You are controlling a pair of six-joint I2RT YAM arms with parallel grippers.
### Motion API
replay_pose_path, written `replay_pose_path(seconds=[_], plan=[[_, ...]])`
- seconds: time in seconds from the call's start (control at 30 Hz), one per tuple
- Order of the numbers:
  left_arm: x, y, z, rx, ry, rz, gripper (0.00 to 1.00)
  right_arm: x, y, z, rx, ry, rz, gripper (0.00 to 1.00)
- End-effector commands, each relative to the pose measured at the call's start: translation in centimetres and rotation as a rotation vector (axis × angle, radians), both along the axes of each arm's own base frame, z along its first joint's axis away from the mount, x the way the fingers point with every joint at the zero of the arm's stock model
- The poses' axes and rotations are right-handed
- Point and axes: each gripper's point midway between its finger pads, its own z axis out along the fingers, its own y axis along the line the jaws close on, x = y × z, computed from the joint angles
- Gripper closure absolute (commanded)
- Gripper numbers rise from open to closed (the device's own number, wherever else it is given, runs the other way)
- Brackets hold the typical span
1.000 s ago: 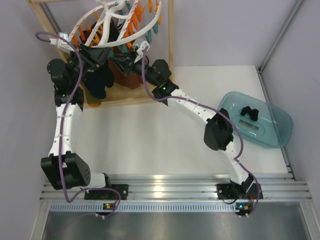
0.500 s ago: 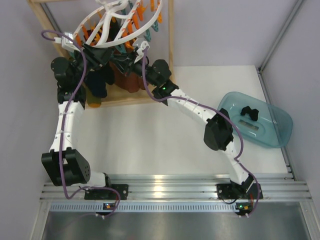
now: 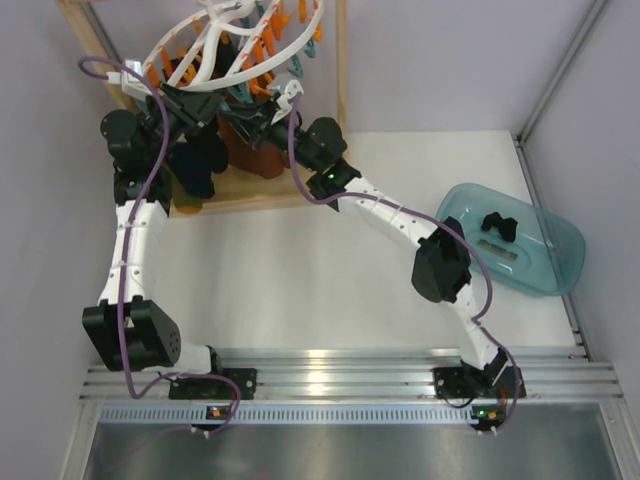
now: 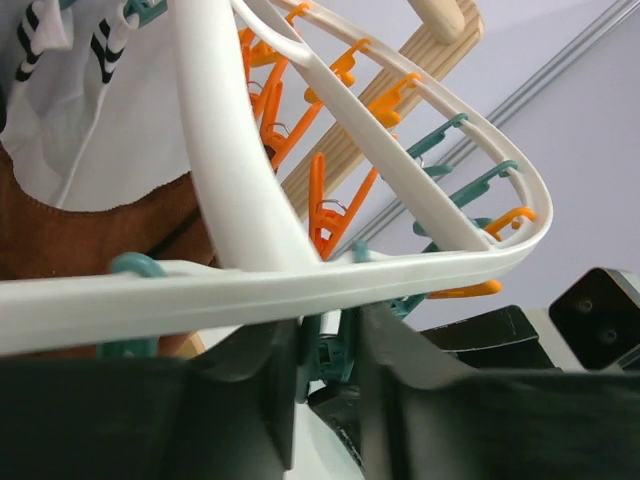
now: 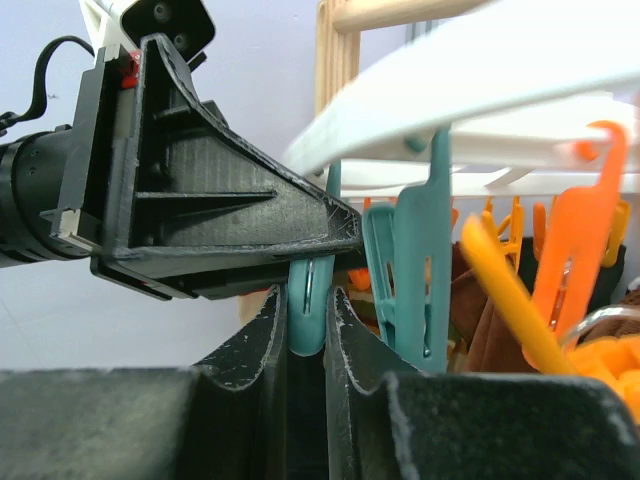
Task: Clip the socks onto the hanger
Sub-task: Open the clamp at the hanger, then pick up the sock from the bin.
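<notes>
Left gripper (image 4: 328, 352) pinches a teal clip (image 5: 310, 298) at the hanger's (image 4: 232, 200) six o'clock edge, right gripper (image 5: 308, 322) clamped on it too, black socks (image 3: 198, 168) dangling at seven o'clock

Left arm reared upright, right arm stretched far forward and leftward, left claw (image 4: 325, 350) and right claw (image 5: 308, 320) tip to tip, each pinched on teal clip (image 5: 306, 285).

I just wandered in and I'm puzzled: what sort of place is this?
Probably a robot test bench, not a home laundry: a left arm and right arm bolted to a metal rail at a white table's edge, with a round clip hanger on a wooden frame as a prop.
</notes>
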Motion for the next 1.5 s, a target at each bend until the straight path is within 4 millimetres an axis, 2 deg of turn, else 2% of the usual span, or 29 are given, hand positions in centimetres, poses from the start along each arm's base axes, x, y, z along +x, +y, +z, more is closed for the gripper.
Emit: replay_pose_path(seconds=[0.0,0.07,0.13,0.17,0.2,0.27,0.33,0.37,0.4,0.47,0.5,0.53,0.57,0.6,0.63,0.67,0.7,0.73,0.77,0.83,0.87,0.93,0.97,1.07,1.13,1.17,1.3,1.33,1.47], plan=[[0.8,2.7,4.6,-0.088,-0.109,0.144,0.84,-3.7,-0.5,3.5,0.016,-0.089,0.076,1.00],[0.9,2.6,4.4,-0.087,-0.100,0.132,0.93,-3.7,-0.4,3.0,0.001,-0.083,0.076,0.95],[0.9,2.5,4.1,-0.087,-0.090,0.127,1.00,-4.0,-0.9,3.2,-0.002,-0.086,0.075,0.80],[0.9,2.5,3.9,-0.087,-0.081,0.126,1.00,-3.8,-0.8,1.9,-0.024,-0.070,0.069,0.66],[0.9,2.5,3.8,-0.085,-0.076,0.128,1.00,-4.1,-1.5,2.7,-0.018,-0.078,0.063,0.59],[0.9,2.5,3.6,-0.080,-0.069,0.127,1.00,-3.9,-2.0,1.3,-0.049,-0.049,0.055,0.44],[0.9,2.5,3.4,-0.077,-0.067,0.130,1.00,-4.2,-3.2,1.7,-0.066,-0.035,0.041,0.36],[0.9,2.4,3.2,-0.079,-0.061,0.128,1.00,-4.0,-3.5,-0.1,-0.101,-0.001,0.036,0.31],[0.9,2.4,3.2,-0.076,-0.063,0.129,1.00,-4.7,-4.7,1.1,-0.100,-0.014,0.039,0.28],[0.9,2.5,3.0,-0.069,-0.063,0.130,1.00,-4.3,-5.9,-1.9,-0.185,0.049,0.019,0.23],[0.8,2.4,2.9,-0.066,-0.061,0.129,1.00,-5.0,-7.4,-1.0,-0.198,0.052,0.018,0.18],[0.8,2.4,2.8,-0.063,-0.061,0.128,1.00,-4.9,-8.2,-2.9,-0.267,0.112,0.011,0.12],[0.8,2.4,2.7,-0.058,-0.061,0.128,1.00,-4.1,-9.7,-4.9,-0.320,0.171,-0.010,0.00],[0.8,2.3,2.6,-0.057,-0.059,0.125,1.00,-3.8,-12.3,-6.5,-0.388,0.235,-0.030,0.00],[0.8,2.3,2.6,-0.057,-0.056,0.123,1.00,-4.8,-13.0,-7.5,-0.432,0.269,-0.015,0.00],[0.7,2.2,2.6,-0.054,-0.057,0.119,1.00,-3.4,-15.7,-8.3,-0.457,0.316,-0.062,0.00],[0.7,2.3,2.5,-0.051,-0.057,0.120,1.00,-4.1,-17.9,-7.7,-0.468,0.332,-0.067,0.00],[0.7,2.3,2.5,-0.048,-0.056,0.122,1.00,-4.1,-20.0,-10.1,-0.517,0.392,-0.072,0.00],[0.7,2.2,2.5,-0.039,-0.059,0.123,1.00,-3.6,-24.3,-10.6,-0.532,0.462,-0.123,0.00],[0.7,2.2,2.5,-0.034,-0.059,0.123,1.00,-3.6,-29.0,-13.6,-0.587,0.546,-0.164,0.00],[0.8,2.3,2.6,-0.034,-0.061,0.125,1.00,-3.3,-34.0,-14.7,-0.599,0.640,-0.258,0.00],[0.9,2.3,2.5,-0.035,-0.058,0.121,1.00,-3.3,-39.2,-17.3,-0.625,0.728,-0.354,0.00],[0.9,2.2,2.5,-0.037,-0.058,0.116,1.00,-2.9,-43.4,-18.2,-0.619,0.774,-0.447,0.00],[0.8,2.0,2.5,-0.037,-0.056,0.106,1.00,-3.8,-52.5,-21.5,-0.705,0.823,-0.671,0.00],[0.8,2.0,2.5,-0.030,-0.057,0.105,1.00,-4.3,-55.7,-23.2,-0.818,0.784,-0.717,0.03],[0.6,2.0,2.5,-0.021,-0.062,0.108,1.00,-4.3,-57.7,-23.9,-0.851,0.788,-0.750,0.10],[0.3,2.0,2.5,0.000,-0.068,0.109,1.00,-3.6,-62.5,-26.8,-1.126,0.747,-0.802,0.30],[0.2,1.9,2.6,0.004,-0.071,0.108,1.00,-3.2,-63.2,-26.5,-1.124,0.767,-0.809,0.36],[-0.1,2.1,2.8,0.023,-0.083,0.122,1.00,-3.0,-66.2,-29.4,-1.100,0.942,-0.838,0.38]])
